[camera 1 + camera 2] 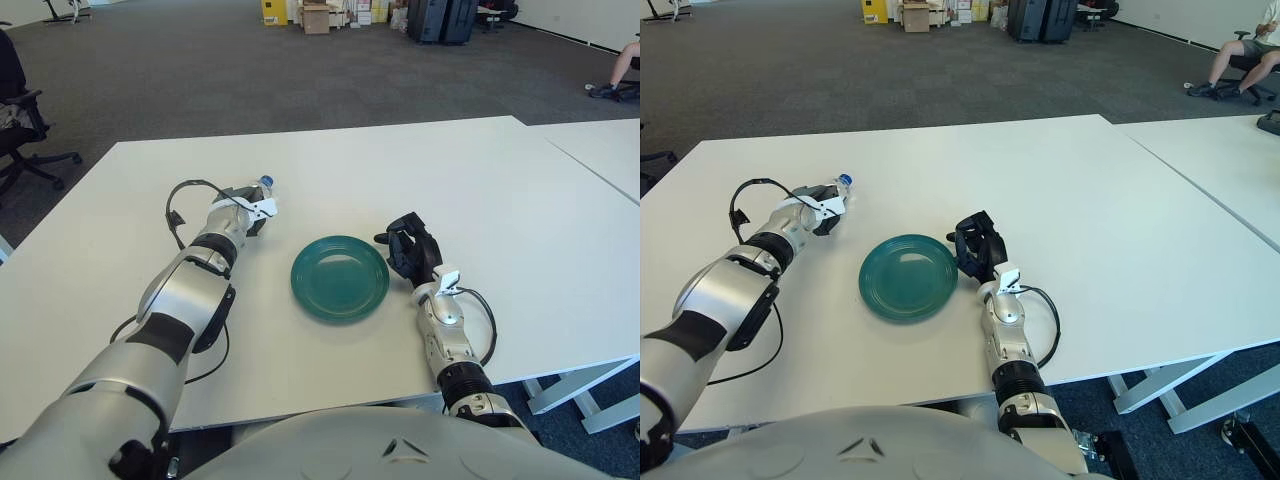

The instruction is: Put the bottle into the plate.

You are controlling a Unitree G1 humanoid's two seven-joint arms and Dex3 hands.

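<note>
Left hand (245, 212) at bottle (262, 188), left of green plate (340, 277) on white desk (480, 190); fingers' grip unclear. Right hand (408, 248) beside plate, fingers curled, empty. Best: secure firm grasp, lift clear of rim, lower onto plate centre.

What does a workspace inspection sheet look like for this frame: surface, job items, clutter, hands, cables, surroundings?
Surface: white table, with a second table to its right.
Job's things: green plate empty at centre; bottle left of the plate, only its blue-capped top showing past the left hand.
Clutter: nothing seen.
Hands: left hand at the bottle, grasp hidden; right hand beside the plate's right edge, fingers curled, holding nothing.
Cables: black loop at the left wrist; another along the right forearm.
Surroundings: grey carpet, boxes and cases at the far wall, office chair left.
</note>
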